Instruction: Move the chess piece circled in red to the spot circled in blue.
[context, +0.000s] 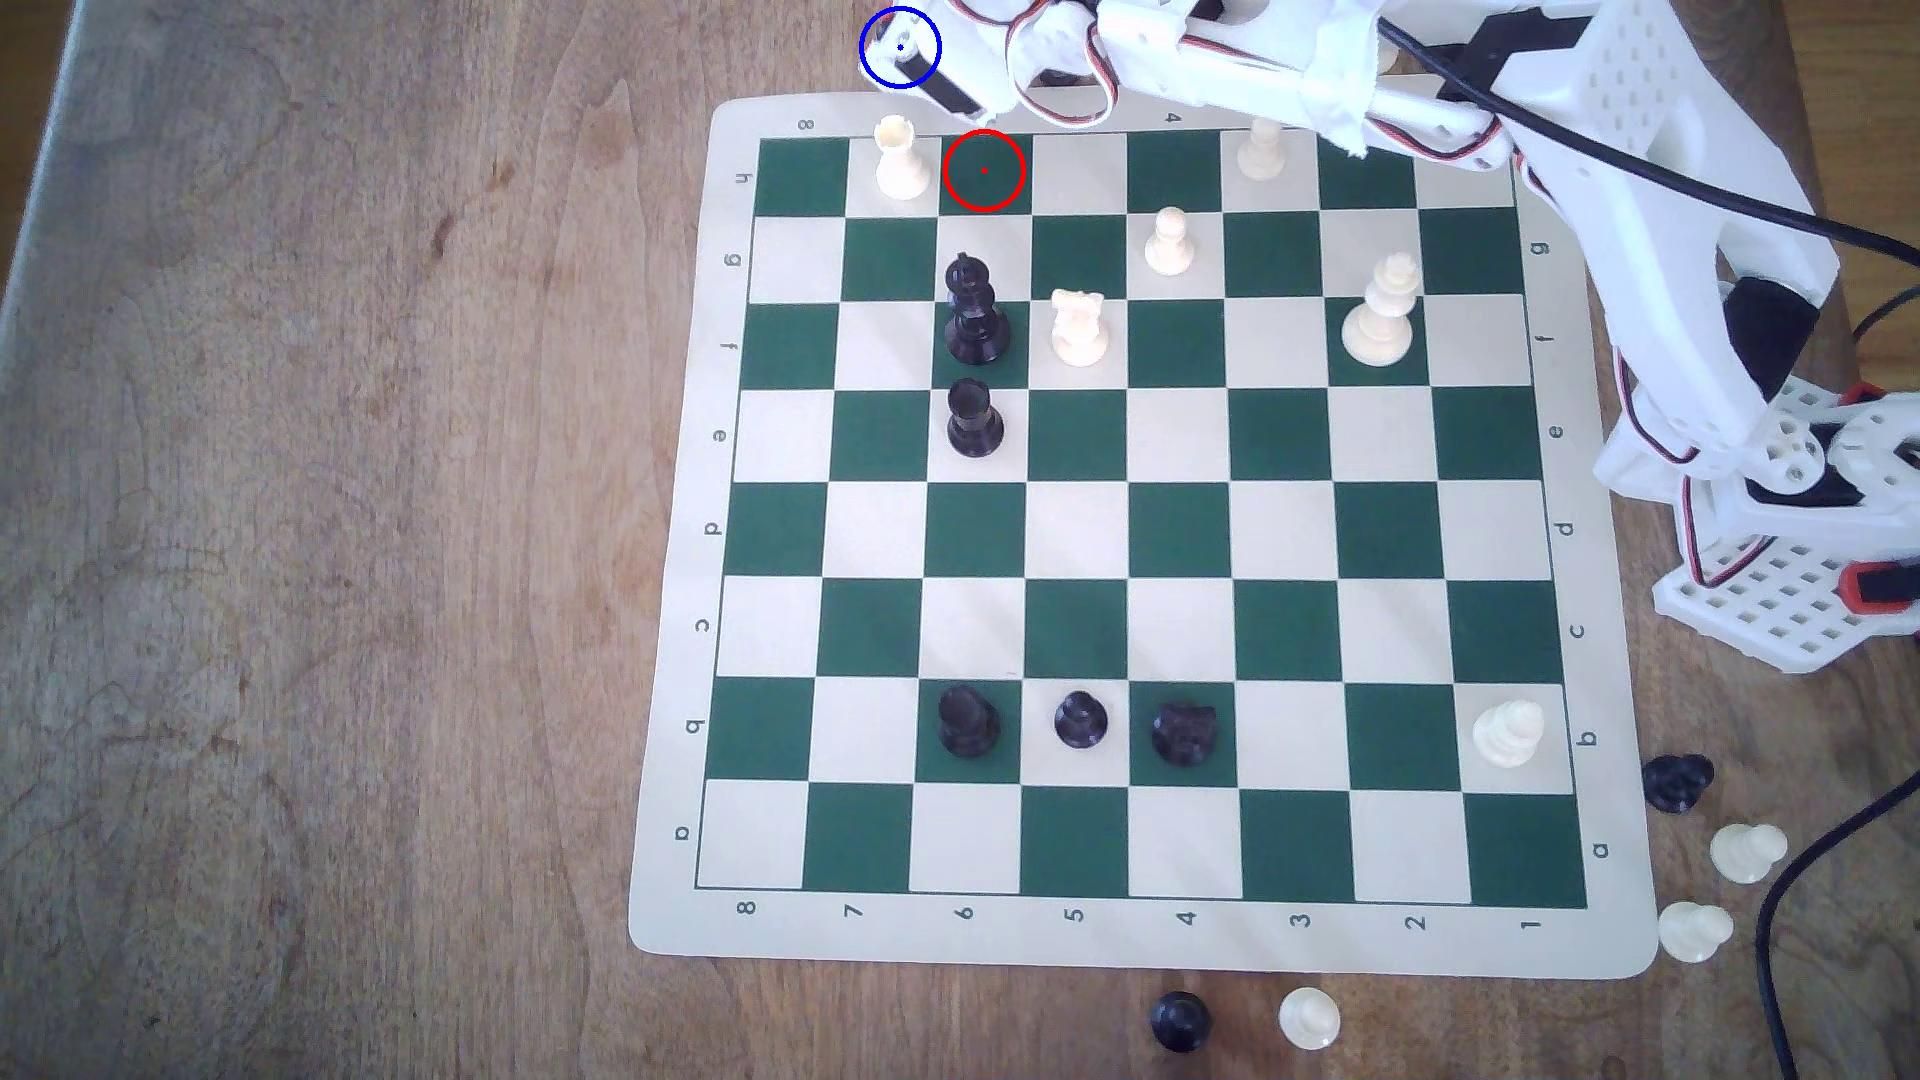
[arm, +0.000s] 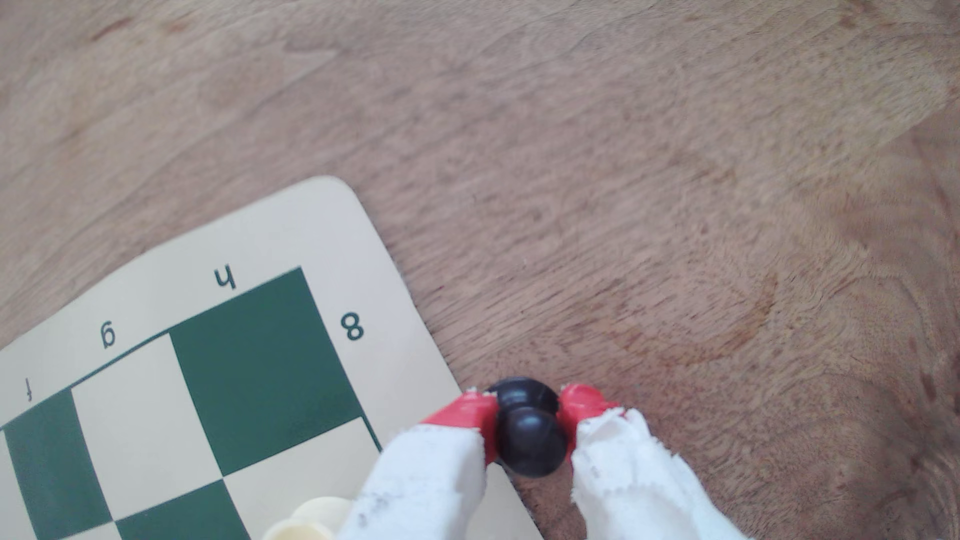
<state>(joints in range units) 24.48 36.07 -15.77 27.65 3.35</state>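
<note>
In the wrist view the chess piece (arm: 529, 439), a glossy black pawn with a ball head, sits between the red-tipped, white-wrapped fingers (arm: 460, 415) of my gripper (arm: 527, 415). The gripper is shut on it. The pawn is over bare wood just past the board's edge beside h7. In the exterior view my gripper (context: 904, 50) reaches past the board's far edge and covers most of the spot (context: 875, 42), the blue ring on the wood. The arm hides the pawn there. The red ring (context: 984, 169) encloses a bare green square.
A white rook (context: 899, 156) stands one square to the exterior view's left of the red ring, and also shows in the wrist view (arm: 306, 522). Black king (context: 975, 312) and black rook (context: 975, 417) stand nearer. Captured pieces (context: 1678, 781) and a black cable (context: 1787, 935) lie beyond the board's right side.
</note>
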